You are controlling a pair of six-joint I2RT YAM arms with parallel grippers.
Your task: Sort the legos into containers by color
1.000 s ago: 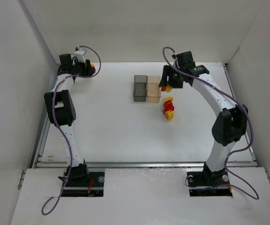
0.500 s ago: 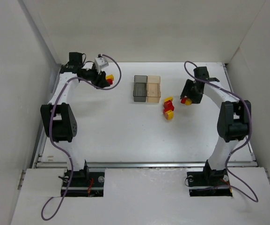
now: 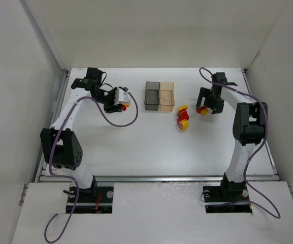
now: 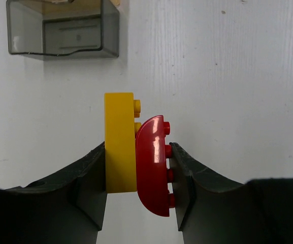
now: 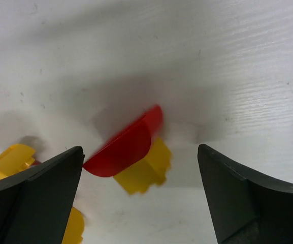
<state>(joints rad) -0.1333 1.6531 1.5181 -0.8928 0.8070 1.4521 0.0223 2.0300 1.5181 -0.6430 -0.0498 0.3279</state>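
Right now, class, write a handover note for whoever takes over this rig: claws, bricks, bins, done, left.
Left claw: shut on a yellow brick and red curved brick pressed together, left of the grey bin.
Right claw: open over a red-and-yellow pair on the table.
More bricks lie near the amber bin.
Done: no brick shows in either bin.
Left: split pairs, sort all by color.

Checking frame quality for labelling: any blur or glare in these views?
Left wrist: sharp, white glare streak on the red brick in the left gripper. Right wrist: red-and-yellow brick pair soft, blurred edges, diffuse shadow behind. Top external: evenly lit, faint shadows on the table.
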